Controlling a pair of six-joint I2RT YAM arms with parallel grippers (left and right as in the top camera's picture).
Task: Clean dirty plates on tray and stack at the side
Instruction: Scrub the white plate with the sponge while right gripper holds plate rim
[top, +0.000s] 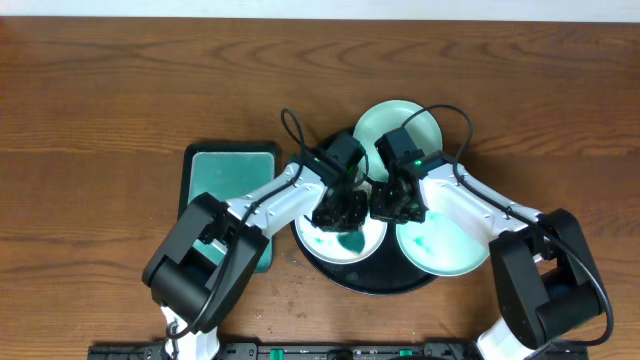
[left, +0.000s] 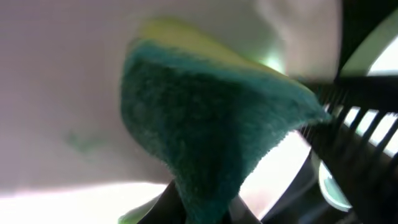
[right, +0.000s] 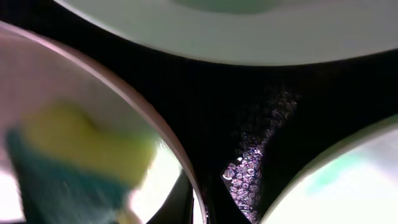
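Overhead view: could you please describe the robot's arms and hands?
The left arm and right arm share white links and bulky black joints; the left hand and right hand are black. A black cable loops above each wrist; a green light glows on the right one.

Dark-brown wood-grain tabletop (top: 110, 80). Two items sit directly on it. Large round glossy black tray with low rim (top: 372, 286), centred, close to the near edge. Smaller rectangular black-rimmed tray with teal pad (top: 232, 165) just to its left, partly hidden.
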